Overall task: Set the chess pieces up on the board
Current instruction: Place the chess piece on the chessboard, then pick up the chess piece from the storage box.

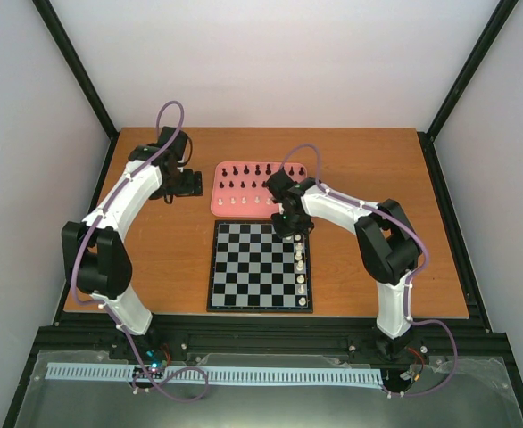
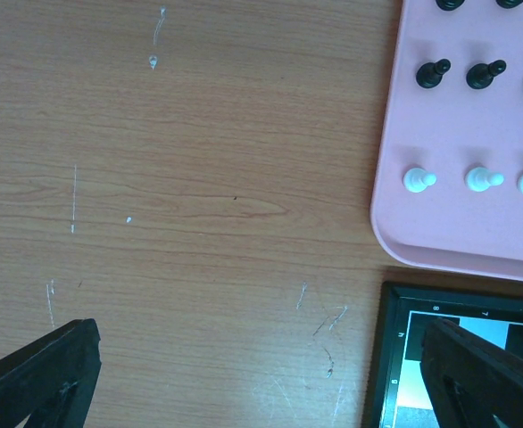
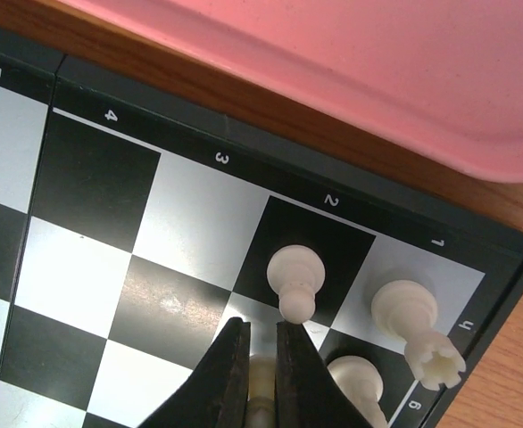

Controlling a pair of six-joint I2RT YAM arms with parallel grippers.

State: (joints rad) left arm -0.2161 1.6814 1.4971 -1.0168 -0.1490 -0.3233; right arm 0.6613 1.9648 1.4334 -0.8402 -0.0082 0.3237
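Beneath both end effectors: worktop (image 1: 377, 178), brown wood grain, carrying everything listed below.

Directly under my right end effector (image 3: 261, 332): board (image 1: 244, 267), black and pale squares. I hang over its corner nearest the tray.

Just beyond my right end effector: pink tray (image 1: 219, 209), holding the unplaced chess pieces (image 1: 257, 169), black rows farther off and cream ones nearer.

Across the tray from it: my left end effector (image 2: 260, 334), jaws spread wide with nothing between them, over bare wood.

Right end effector itself: clenched, fingers almost together on a cream piece (image 3: 260, 385). Only a sliver of it shows, so I cannot tell its type.

Just beside one fingertip: cream pawn (image 3: 294, 272), upright on a dark square, its head nearly against the finger.

A little farther to that side: cream rook (image 3: 413, 330) on the corner square, and another back-row piece (image 3: 355, 376) nearer my wrist.

Hazard, as I judge it: the quarters are crowded.
- Spreading the fingers to release could shove the near pawn over, and it could topple into the rook.
- A tilted release could leave my piece leaning or straddling two squares.
- Lifting off crookedly could drag the piece along.
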